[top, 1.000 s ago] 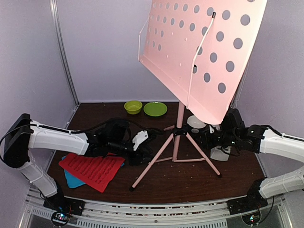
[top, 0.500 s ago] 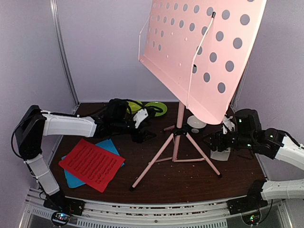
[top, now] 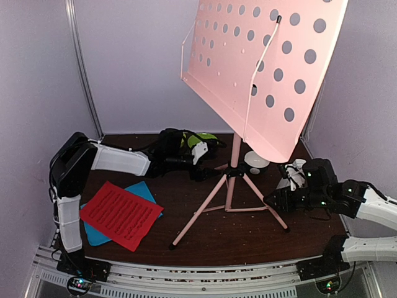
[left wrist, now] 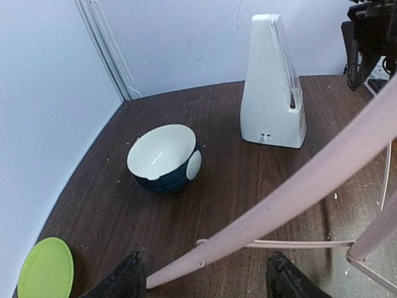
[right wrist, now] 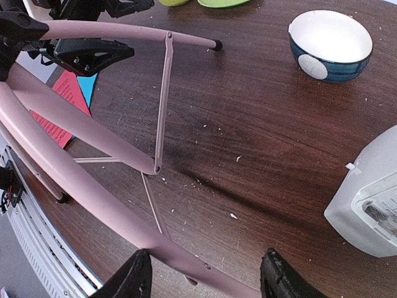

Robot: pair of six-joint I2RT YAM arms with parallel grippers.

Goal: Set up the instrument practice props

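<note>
The pale pink perforated music stand [top: 267,68] stands mid-table on its tripod legs [top: 229,186]. My left gripper [top: 201,166] is at the tripod's rear leg. In the left wrist view it [left wrist: 205,287] is open, with the tip of that leg [left wrist: 298,186] between its fingers, unclamped. My right gripper [top: 273,202] is at the right front leg. In the right wrist view it [right wrist: 205,287] is open, and that leg [right wrist: 93,124] crosses between its fingers. The white metronome [left wrist: 273,87] [right wrist: 372,211] stands upright at the back right. The red page [top: 121,214] lies on the cyan page [top: 146,189] at the front left.
A white-and-dark bowl [top: 256,160] [left wrist: 164,158] [right wrist: 330,45] sits behind the tripod, beside the metronome. Lime-green dishes [top: 208,138] [left wrist: 46,270] lie at the back, partly behind my left wrist. Walls close in the back and both sides. The stand's desk overhangs the right half.
My left arm has swung from the tripod's front-left leg back to its rear leg. My right gripper has drawn forward along the right leg. Both sets of jaws have widened.
</note>
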